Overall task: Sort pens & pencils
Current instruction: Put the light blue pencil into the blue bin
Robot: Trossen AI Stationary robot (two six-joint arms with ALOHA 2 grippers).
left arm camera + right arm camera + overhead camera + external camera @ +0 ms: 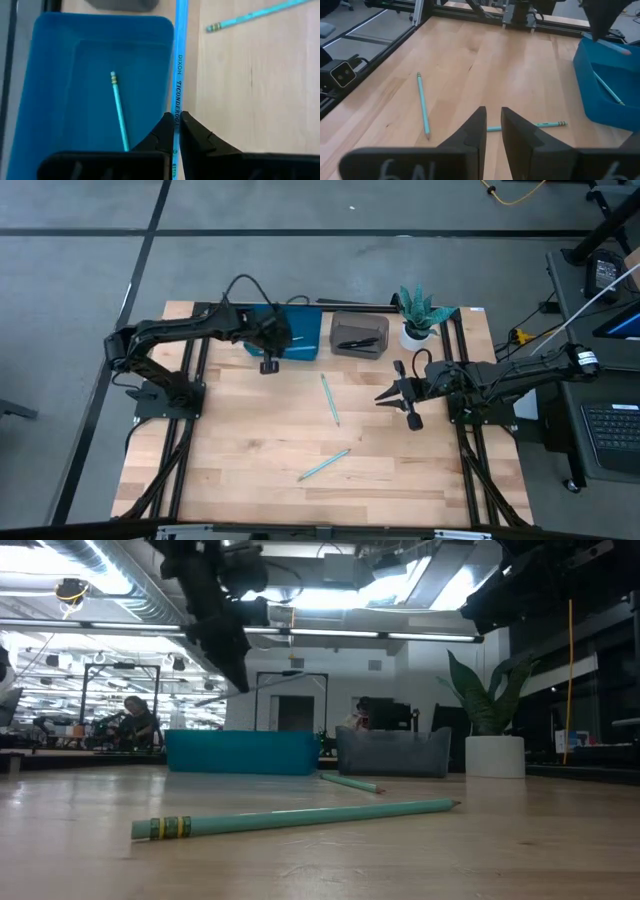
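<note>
Left gripper [176, 125] | clamped on a pencil [179, 60] over the blue bin [305, 345], 11 o'clock | I should clear the rim before releasing | right gripper [385, 397] slightly apart, empty, 3 o'clock.

Left gripper [175, 131] above the tray [300, 340] edge, one pencil [178, 75] between the jaws, another pencil [119, 112] inside the tray just beside them. Two pencils [422, 105] on the table [250, 440] ahead of the right gripper [492, 131] jaws. Probably pens [358, 343] in the neighbouring bin [359, 335].
</note>
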